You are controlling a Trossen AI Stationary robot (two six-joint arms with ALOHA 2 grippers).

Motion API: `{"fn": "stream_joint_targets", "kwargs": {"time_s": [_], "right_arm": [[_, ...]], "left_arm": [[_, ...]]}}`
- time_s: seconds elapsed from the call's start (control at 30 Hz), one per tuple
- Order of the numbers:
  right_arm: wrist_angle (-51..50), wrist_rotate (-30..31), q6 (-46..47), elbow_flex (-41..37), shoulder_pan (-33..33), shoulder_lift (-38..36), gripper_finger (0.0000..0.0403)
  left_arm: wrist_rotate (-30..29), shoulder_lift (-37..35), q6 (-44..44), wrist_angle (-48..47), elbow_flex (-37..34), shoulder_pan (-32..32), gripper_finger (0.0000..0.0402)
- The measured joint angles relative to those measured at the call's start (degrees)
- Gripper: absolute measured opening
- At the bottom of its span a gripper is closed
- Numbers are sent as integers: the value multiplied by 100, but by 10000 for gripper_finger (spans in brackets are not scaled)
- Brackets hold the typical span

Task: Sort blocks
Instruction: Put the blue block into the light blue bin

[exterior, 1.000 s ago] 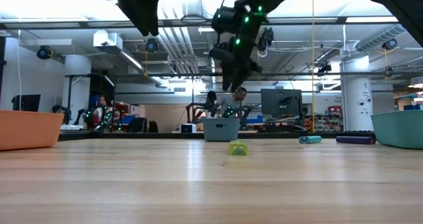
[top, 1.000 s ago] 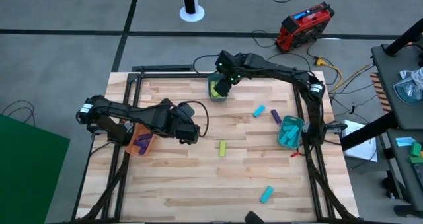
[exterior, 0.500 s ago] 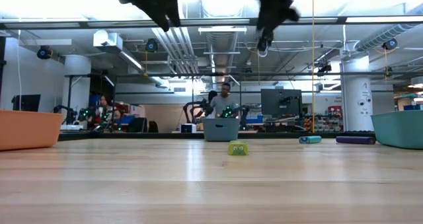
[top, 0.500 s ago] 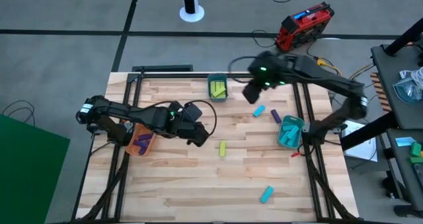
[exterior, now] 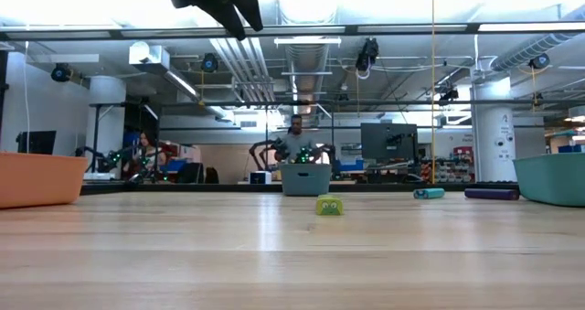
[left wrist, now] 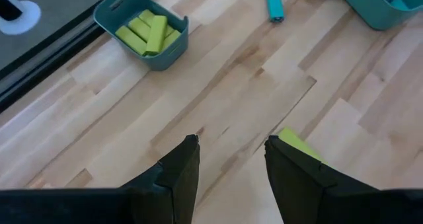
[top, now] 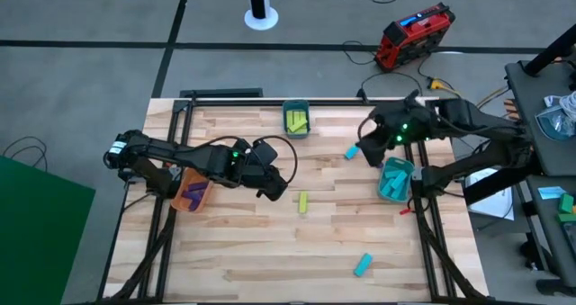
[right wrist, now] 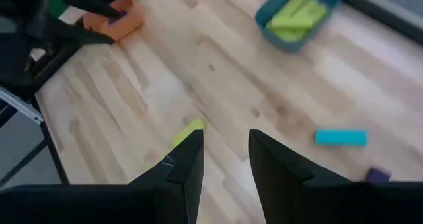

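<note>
Table (top: 270, 251): pale wooden planks, seen from above with both arms reaching over it.

Left gripper (top: 274, 186): held above the table centre, at about 9 o'clock from the loose yellow-green block (top: 304, 201) and near it. In the left wrist view the fingers (left wrist: 178, 174) are spread, with nothing between them; the yellow-green block shows just beside one fingertip.

Right gripper (top: 369, 149): held over the table's right part, at about 3 o'clock from the cyan block (top: 353, 150) and just beside it. In the right wrist view the fingers (right wrist: 188, 161) are parted and empty.

Blocks loose on the table: one yellow-green block near the centre; one cyan block at about 1 o'clock from it; a second cyan block (top: 363, 265) at about 5 o'clock from the centre, well apart from the others; one purple block (right wrist: 378, 176), partly seen in the right wrist view near the cyan block.

Blocks in bins: yellow-green blocks (top: 298, 121) in the small teal bin (top: 286, 125) at 12 o'clock; purple blocks (top: 193, 192) in the orange bin (top: 183, 202) at 9 o'clock; cyan blocks (top: 392, 184) in the teal bin (top: 408, 170) at 3 o'clock.

Low view: the yellow-green block is seen end-on, mid-table, with the small teal bin behind it.
</note>
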Motion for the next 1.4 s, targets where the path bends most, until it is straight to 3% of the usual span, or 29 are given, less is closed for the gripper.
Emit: {"fn": "stream_joint_targets", "kwargs": {"time_s": [0.37,0.53,0.67,0.8,1.13,1.4], "right_arm": [[-1085,236,946,-443,93,637,116],[-956,461,1215,-447,-400,1217,143],[-962,463,1396,-447,-950,1787,176],[-959,428,902,-447,-1462,2392,208],[-610,90,529,-598,-2323,3623,237],[625,-251,1132,-1647,-2447,3468,231]], "left_arm": [[112,0,-1,0,0,0,151],[115,-21,25,-182,0,0,151],[118,-104,-498,-965,0,0,151],[116,-295,-920,-1810,0,0,151],[-434,-845,-1083,-2386,0,0,151],[-950,-1005,-1057,-2654,0,0,151]]}}
